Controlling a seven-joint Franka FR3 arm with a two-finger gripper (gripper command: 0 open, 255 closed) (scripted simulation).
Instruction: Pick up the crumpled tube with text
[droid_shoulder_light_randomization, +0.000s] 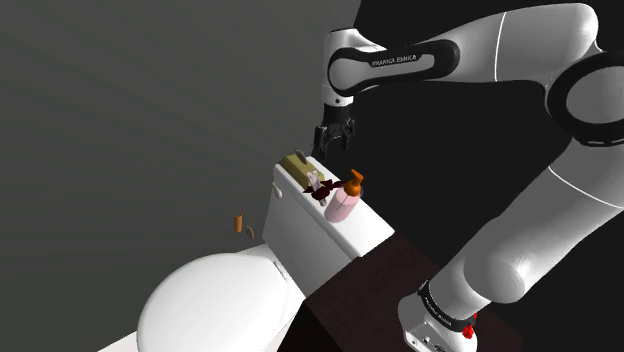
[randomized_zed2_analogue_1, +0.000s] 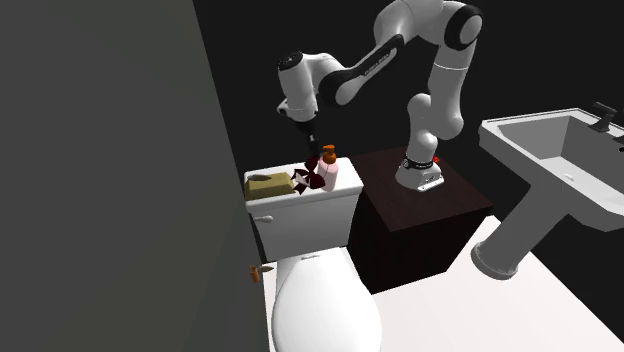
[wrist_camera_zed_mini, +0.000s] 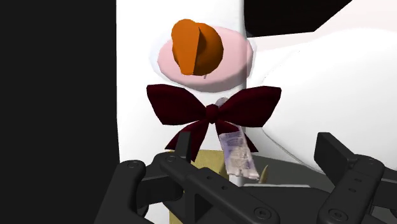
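A bathroom with a grey wall and a black area behind it is shown, with a white toilet (droid_shoulder_light_randomization: 210, 300) pictured in the foreground of the shoulder view. In the second exterior view, a white pedestal sink (randomized_zed2_analogue_1: 560, 150) is seen at the right. The dark brown stand (randomized_zed2_analogue_1: 420, 215) is set just beside the toilet tank (droid_shoulder_light_randomization: 320, 225).

Four things are gathered on the lid of the tank. The crumpled tube (wrist_camera_zed_mini: 238, 153), pale and printed with small text, is seen lying on the lid, partly covered by a dark red bow (wrist_camera_zed_mini: 213, 111). A pink bottle (droid_shoulder_light_randomization: 342, 205) with an orange cap is stood upright just beside the bow, at the end of the lid nearer the stand. An olive box (droid_shoulder_light_randomization: 297, 165) is laid at the far end of the lid, on the other side of the tube.

The white arm is stretched out from the stand, and the black tool (droid_shoulder_light_randomization: 328, 150) is held above the tank, over the tube and the bow, clear of them. In the wrist view the two fingers (wrist_camera_zed_mini: 181, 149) are seen standing apart. The tube is framed between them below, untouched by either, and nothing is gripped.
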